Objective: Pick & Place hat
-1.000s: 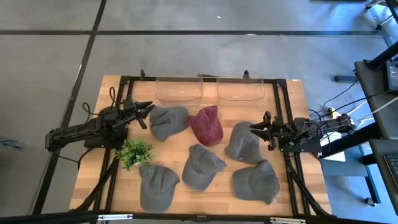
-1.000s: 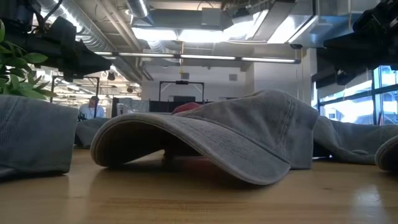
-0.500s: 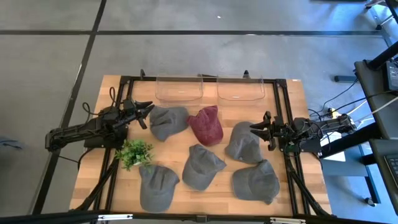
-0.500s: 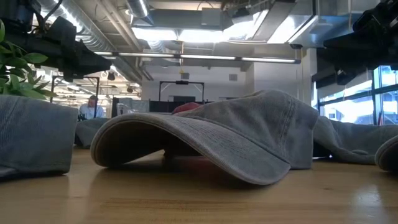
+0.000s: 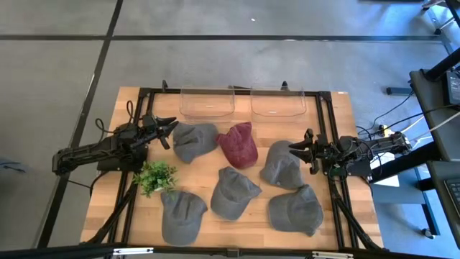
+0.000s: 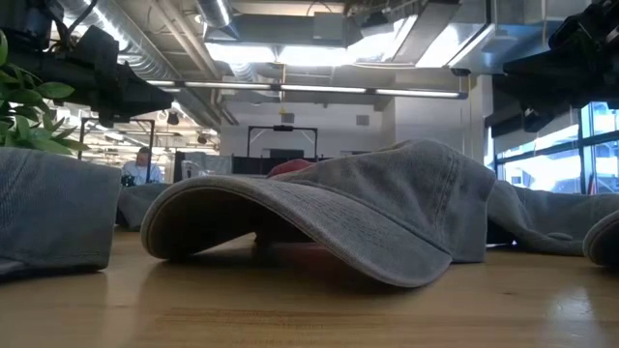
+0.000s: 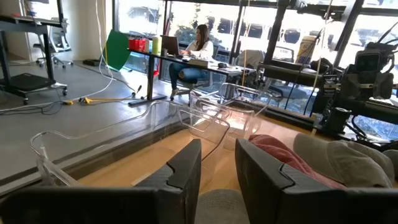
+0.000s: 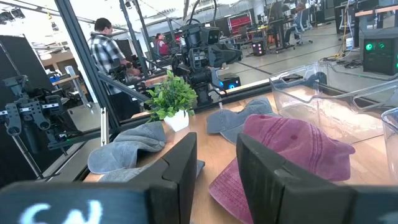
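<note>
Your two clear bins [image 5: 208, 103] [image 5: 277, 103] at the bench's [image 5: 345, 129] far edge hold nothing; every cap, including the red cap [image 5: 238, 144], lies on the bench. Both claws, left [image 5: 169, 128] and right [image 5: 295, 148], hover partly open and hold nothing.

Matt cloth hats [image 5: 236, 193], clear glossy plastic bins [image 5: 207, 102], wooden table [image 5: 108, 183]

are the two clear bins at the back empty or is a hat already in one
Both look empty. In the high view the left clear bin and the right clear bin show only bare table through them; the red hat and grey hats lie outside them.
</note>
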